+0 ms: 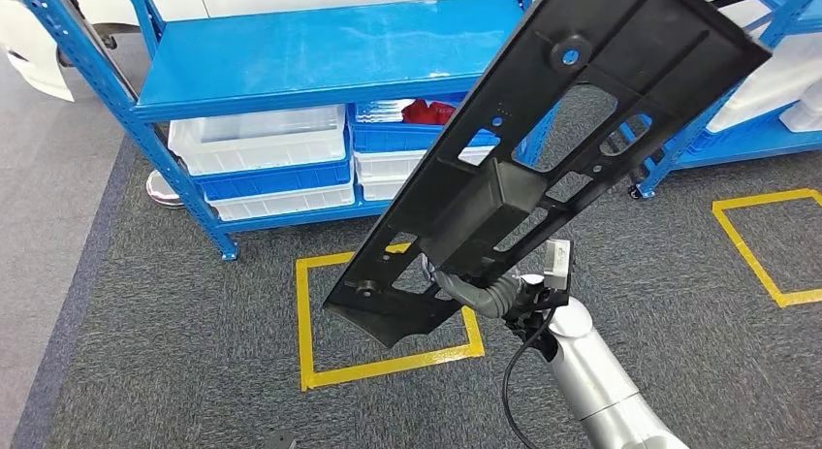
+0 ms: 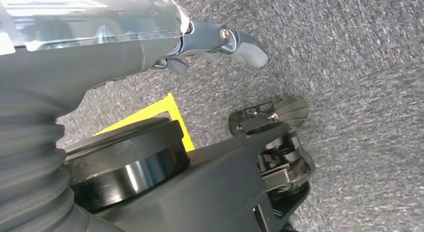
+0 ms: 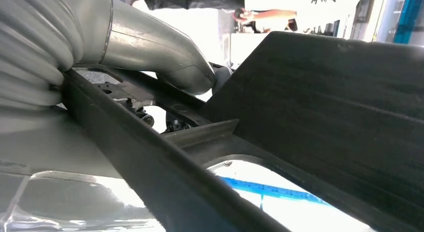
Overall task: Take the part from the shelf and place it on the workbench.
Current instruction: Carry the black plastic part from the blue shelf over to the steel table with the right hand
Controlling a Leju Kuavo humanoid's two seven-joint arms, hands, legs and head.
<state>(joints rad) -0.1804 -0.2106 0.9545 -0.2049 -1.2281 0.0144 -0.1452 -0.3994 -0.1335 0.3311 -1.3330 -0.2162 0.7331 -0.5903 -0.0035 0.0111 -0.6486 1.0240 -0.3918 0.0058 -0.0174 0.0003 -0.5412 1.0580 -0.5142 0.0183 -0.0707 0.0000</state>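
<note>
A long black part is held tilted in the air by the right hand, whose fingers are closed on its frame, in front of the blue shelf. The left hand is seen above grey carpet, its fingers holding nothing.

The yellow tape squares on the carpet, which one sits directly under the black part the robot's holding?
The complete square in front of the blue shelf: the black part overlaps its far side. The other square lies off to the right, cut by the frame.
</note>
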